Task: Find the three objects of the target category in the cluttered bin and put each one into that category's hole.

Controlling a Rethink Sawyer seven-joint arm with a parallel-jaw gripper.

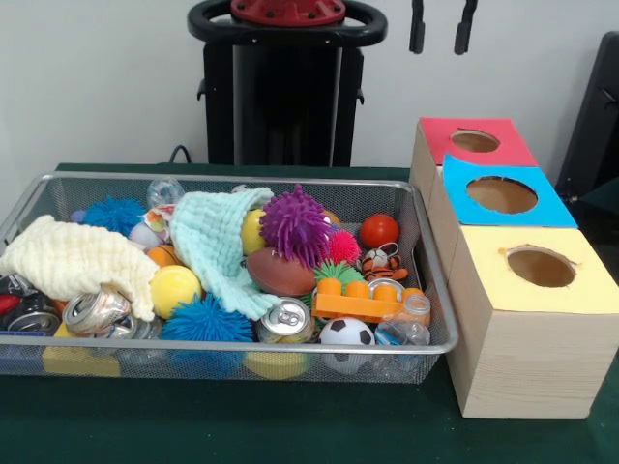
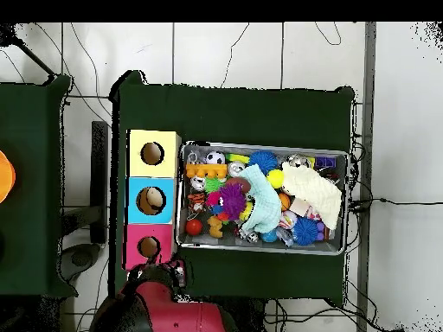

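A printed wrapper [image 1: 158, 221] lies crumpled in the wire bin [image 1: 437, 290], at the far side between the cream cloth [image 1: 73, 259] and the mint cloth [image 1: 218, 242], partly covered. The yellow-topped box [image 1: 537, 329] with its hole [image 1: 541, 267] stands just beside the bin, nearest the camera. The gripper [image 1: 442, 26] hangs high above the red-topped box [image 1: 474, 141], fingers apart and empty.

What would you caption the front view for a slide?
Gripper open above the red-topped box, with a toy-filled wire bin beside red, blue and yellow boxes.

Three boxes [image 1: 513, 251] stand in a row beside the bin [image 1: 437, 290].
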